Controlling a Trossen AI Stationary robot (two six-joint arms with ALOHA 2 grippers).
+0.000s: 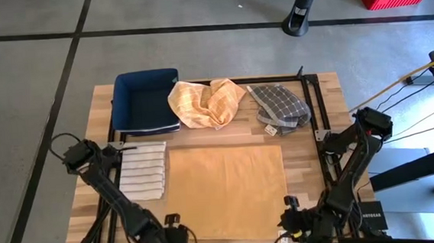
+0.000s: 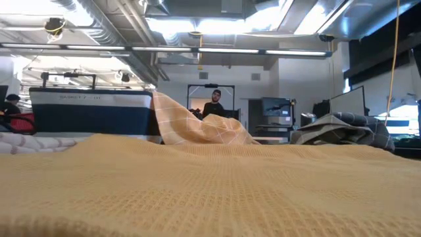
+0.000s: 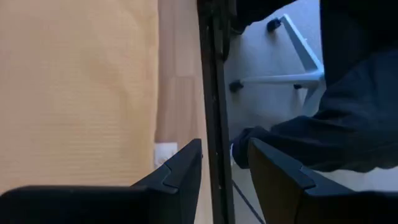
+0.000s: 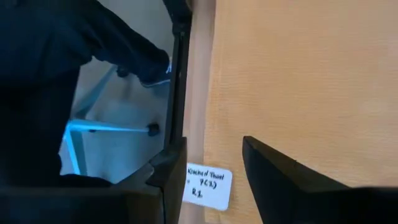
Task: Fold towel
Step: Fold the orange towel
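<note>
A tan waffle-weave towel (image 1: 226,190) lies spread flat in the middle of the table, filling the foreground of the low view (image 2: 210,191). My left gripper (image 1: 173,233) hovers over the table's near edge by the towel's near left corner, open, with nothing between its fingers (image 3: 225,180). My right gripper (image 1: 294,222) hovers by the near right corner, also open and holding nothing (image 4: 214,180). The towel (image 3: 74,93) (image 4: 298,74) shows beside each gripper in the wrist views, with bare wood between it and the table's black edge rail.
At the far side stand a blue bin (image 1: 146,99), a crumpled orange checked cloth (image 1: 206,101) and a grey checked cloth (image 1: 279,105). A folded striped towel (image 1: 144,171) lies at the left. A white label (image 4: 208,185) is stuck near the front edge. A person (image 2: 214,104) stands far behind.
</note>
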